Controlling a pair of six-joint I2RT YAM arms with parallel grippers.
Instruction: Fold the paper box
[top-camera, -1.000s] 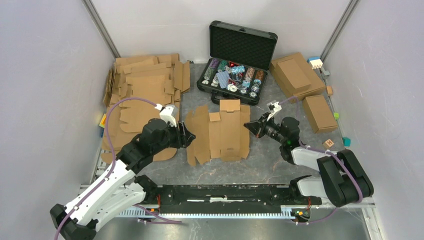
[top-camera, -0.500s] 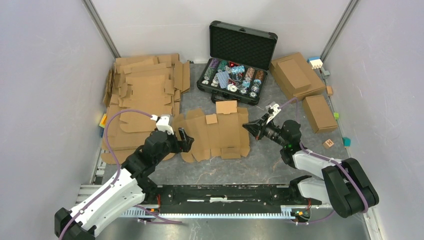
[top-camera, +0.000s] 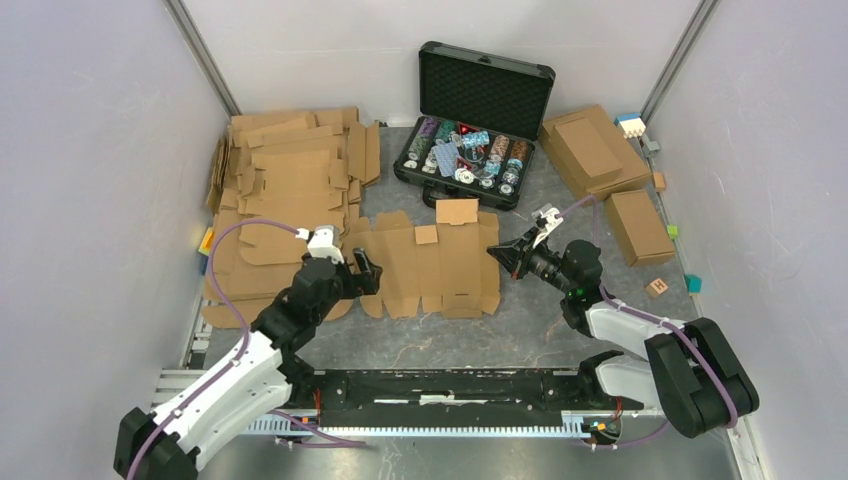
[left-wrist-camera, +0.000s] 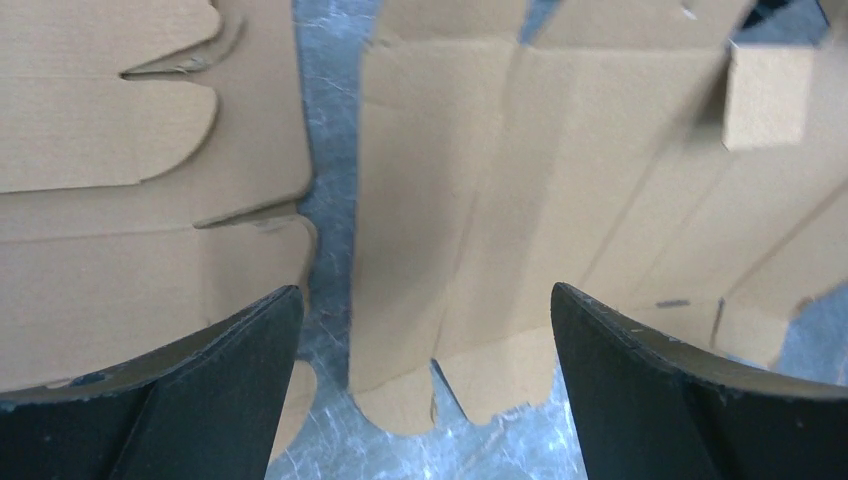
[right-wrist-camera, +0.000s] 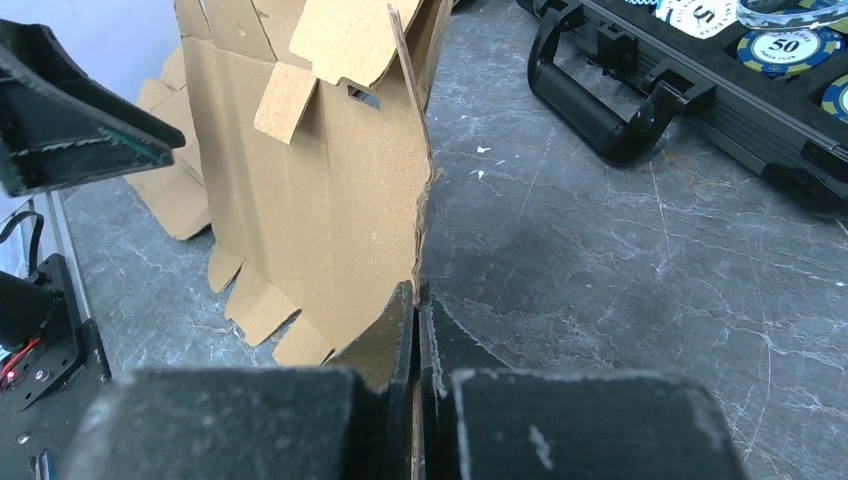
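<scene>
Folding barely begun: the brown die-cut cardboard box blank (top-camera: 440, 268) slopes up to the right.
Right gripper (top-camera: 496, 253) clamps its edge; left gripper (top-camera: 363, 270) gapes wide, empty; no walls raised yet.

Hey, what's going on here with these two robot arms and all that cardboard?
The two arms are working on a paper box, an unfolded brown blank mid-table, its right side held up off the table. The right hand is shut on the blank's right edge. The left hand is open at its left edge, holding nothing. The blank is not yet folded into shape. A pile of spare blanks lies to the left, and an open black case stands behind.
</scene>
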